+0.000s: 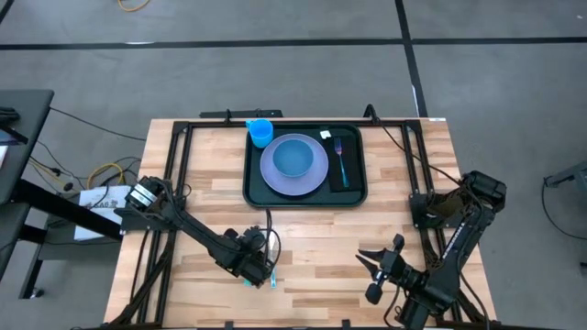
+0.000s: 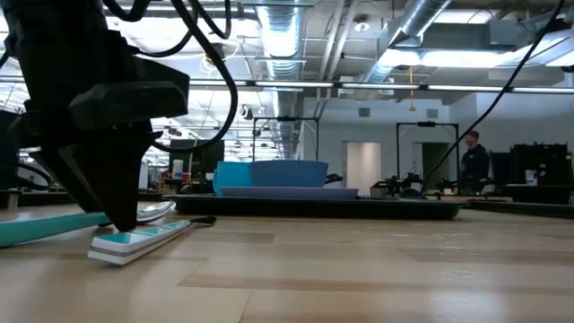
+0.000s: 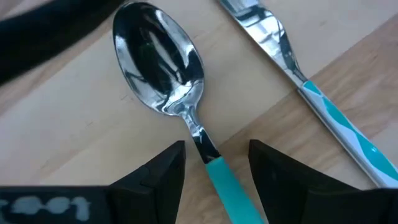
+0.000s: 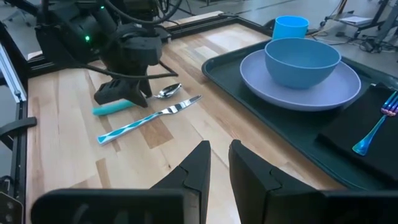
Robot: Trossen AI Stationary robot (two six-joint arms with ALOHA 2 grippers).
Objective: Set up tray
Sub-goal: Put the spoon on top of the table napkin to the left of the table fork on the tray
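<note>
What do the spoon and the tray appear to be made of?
Spoon: polished metal bowl and neck, mirror reflections; handle looks like teal plastic. Tray: probably moulded plastic, dark with a soft sheen and rounded raised rim.

Robotics lab, exposed ducts (image 2: 421, 36), test rigs (image 2: 426, 152)

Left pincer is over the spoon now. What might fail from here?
1. The left pincer straddles the spoon at its thin neck, fingers open, so it may slip or pivot on closing.
2. The knife lies close beside it and could get nudged.
3. The tray is crowded, leaving little room for placing.
</note>
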